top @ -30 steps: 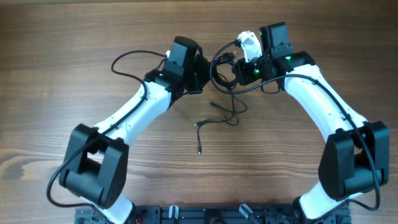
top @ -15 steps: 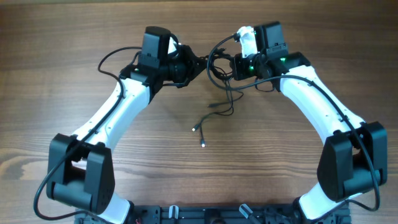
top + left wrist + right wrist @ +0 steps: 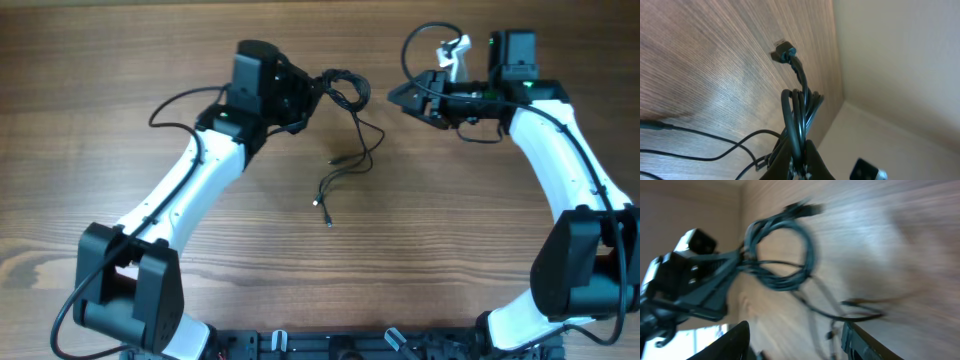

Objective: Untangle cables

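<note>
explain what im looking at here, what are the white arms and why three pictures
These are two robot arms at a wooden table, each ending in a two-finger claw. The wide picture is from a camera above. The other two are from cameras on each wrist, looking past its own claw. The job is untangling thin black cables. The left claw is shut on their coiled part, and loose strands trail from it onto the table. The right claw is open, holds nothing, and faces the coil from the side.
</note>
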Action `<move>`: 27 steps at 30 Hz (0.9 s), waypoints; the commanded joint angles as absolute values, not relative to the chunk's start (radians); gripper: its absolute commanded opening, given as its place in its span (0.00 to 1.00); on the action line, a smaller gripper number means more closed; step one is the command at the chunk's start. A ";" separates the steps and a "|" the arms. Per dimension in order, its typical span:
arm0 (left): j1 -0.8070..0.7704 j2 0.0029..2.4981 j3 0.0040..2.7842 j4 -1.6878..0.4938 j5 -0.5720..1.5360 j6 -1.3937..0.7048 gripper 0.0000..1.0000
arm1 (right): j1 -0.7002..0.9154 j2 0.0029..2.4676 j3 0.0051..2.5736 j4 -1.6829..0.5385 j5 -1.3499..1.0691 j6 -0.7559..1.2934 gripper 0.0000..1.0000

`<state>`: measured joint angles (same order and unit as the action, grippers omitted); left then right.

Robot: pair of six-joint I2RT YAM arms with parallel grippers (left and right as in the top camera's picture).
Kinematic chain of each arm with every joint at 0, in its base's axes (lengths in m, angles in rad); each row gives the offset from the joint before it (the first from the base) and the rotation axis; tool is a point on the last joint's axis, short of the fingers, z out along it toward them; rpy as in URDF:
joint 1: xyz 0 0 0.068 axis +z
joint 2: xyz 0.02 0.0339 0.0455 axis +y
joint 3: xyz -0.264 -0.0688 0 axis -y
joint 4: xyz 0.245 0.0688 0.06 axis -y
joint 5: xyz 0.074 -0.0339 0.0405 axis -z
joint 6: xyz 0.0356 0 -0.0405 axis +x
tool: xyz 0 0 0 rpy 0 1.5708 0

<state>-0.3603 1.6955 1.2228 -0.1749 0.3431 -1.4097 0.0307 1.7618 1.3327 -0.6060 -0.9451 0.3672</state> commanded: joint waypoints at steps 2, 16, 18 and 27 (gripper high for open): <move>-0.448 1.662 1.224 -0.169 0.132 -1.646 0.04 | 0.115 1.735 1.333 -0.590 -0.942 0.658 0.45; -0.470 1.662 1.224 -0.169 0.145 -1.784 0.04 | 0.213 1.849 1.333 -0.443 -0.630 1.364 0.53; -0.469 1.662 1.224 -0.168 0.144 -1.668 0.04 | 0.213 1.852 1.333 -0.393 -0.619 1.254 0.51; -0.428 1.662 1.224 -0.054 0.277 -1.182 0.04 | 0.133 1.849 1.333 -0.356 -0.665 0.631 0.57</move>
